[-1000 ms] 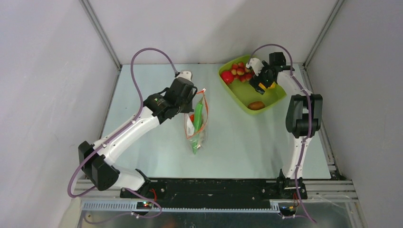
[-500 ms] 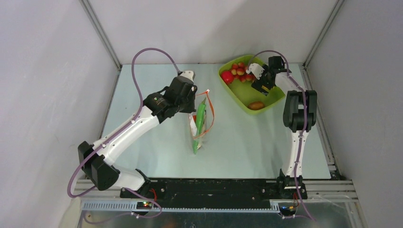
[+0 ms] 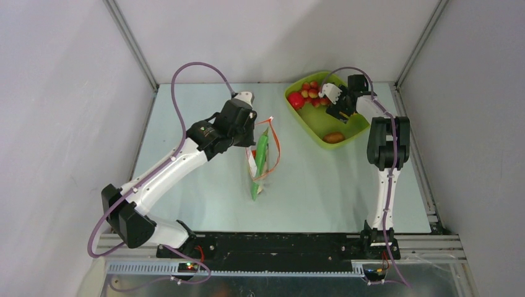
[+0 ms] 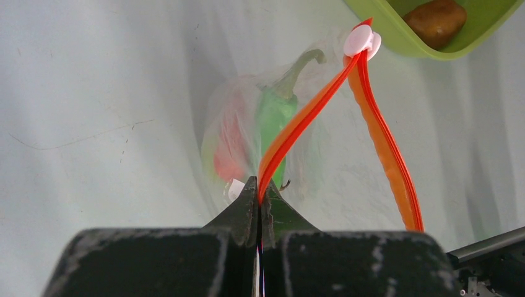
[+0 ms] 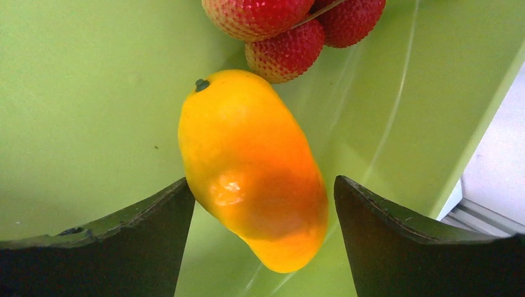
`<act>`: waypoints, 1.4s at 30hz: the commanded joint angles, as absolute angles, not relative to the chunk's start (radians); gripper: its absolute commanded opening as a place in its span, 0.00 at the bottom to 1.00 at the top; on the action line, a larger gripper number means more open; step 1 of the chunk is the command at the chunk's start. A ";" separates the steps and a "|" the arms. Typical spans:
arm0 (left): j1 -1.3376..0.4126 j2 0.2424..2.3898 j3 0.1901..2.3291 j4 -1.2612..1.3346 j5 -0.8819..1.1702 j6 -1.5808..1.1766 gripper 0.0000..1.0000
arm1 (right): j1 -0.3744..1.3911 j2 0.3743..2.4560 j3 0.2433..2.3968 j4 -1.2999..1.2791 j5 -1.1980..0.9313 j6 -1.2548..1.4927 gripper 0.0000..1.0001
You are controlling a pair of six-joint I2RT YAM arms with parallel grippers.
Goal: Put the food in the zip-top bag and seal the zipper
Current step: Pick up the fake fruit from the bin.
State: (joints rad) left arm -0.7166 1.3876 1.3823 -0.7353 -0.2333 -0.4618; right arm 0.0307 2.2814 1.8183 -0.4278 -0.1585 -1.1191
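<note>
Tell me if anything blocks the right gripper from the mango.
Nothing visible does. The right gripper is open, and the mango lies in the tray straight between its jaws. The red fruit sits beyond it, out of the way.

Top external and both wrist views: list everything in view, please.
zip-top bag: one, clear, mid-table
zipper: one, orange-red with white slider, mouth open
green pepper: one, green, inside the bag
red food piece: one, red, inside the bag, kind unclear
tray: one, lime-green, table's far right
mango: one, orange-yellow, in the tray
lychees: one cluster, red, tray's far end
apple: one, red, in the tray beside the lychees
potato: one, brown, tray's near end
table: one, pale green-grey, under everything
left end effector: one, black, shut on the zipper
right end effector: one, black, open astride the mango
</note>
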 commanded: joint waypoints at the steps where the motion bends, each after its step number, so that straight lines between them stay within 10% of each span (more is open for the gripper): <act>1: -0.712 1.361 1.431 -0.713 -0.278 -0.463 0.00 | 0.031 2.314 1.845 -0.418 -0.187 -1.117 0.85; 17: -0.713 1.298 1.431 -0.772 -0.338 -0.437 0.00 | 0.051 2.197 1.724 -0.213 -0.222 -1.024 0.30; 42: -0.702 1.312 1.360 -0.745 -0.295 -0.499 0.00 | 0.098 1.708 1.395 0.064 -0.486 -0.581 0.14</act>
State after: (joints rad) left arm -0.7124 1.3056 1.3552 -0.7799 -0.3252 -0.4740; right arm 0.0776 1.8397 1.3983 -0.0345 -0.3344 -0.8005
